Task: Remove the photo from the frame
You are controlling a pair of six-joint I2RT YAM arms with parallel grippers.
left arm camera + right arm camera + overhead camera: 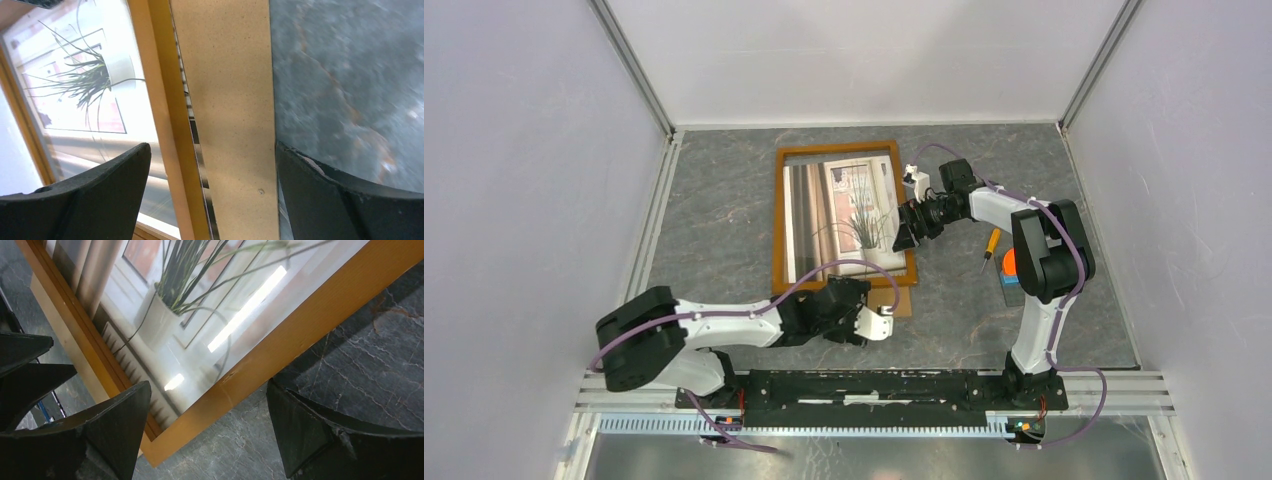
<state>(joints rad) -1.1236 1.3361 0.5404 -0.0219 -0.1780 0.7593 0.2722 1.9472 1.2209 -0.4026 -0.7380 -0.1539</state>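
The frame [778,215], with orange-brown moulding, lies face up in the middle of the table. The photo [839,212] of a window, curtains and a spiky plant shows inside it. A brown fibreboard panel [902,299] sticks out from under the frame's near right corner. My left gripper [867,300] is open at the middle of the frame's near edge. In the left wrist view [211,147] its jaws straddle the moulding [165,100] and the panel [230,100] without gripping them. My right gripper [903,238] is open over the frame's right edge. In the right wrist view [209,385] the moulding [300,325] and photo [175,315] lie below it.
An orange-handled screwdriver [991,243] and an orange and blue object [1009,268] lie on the grey marbled table [714,210] beside the right arm. White enclosure walls stand at the left, right and back.
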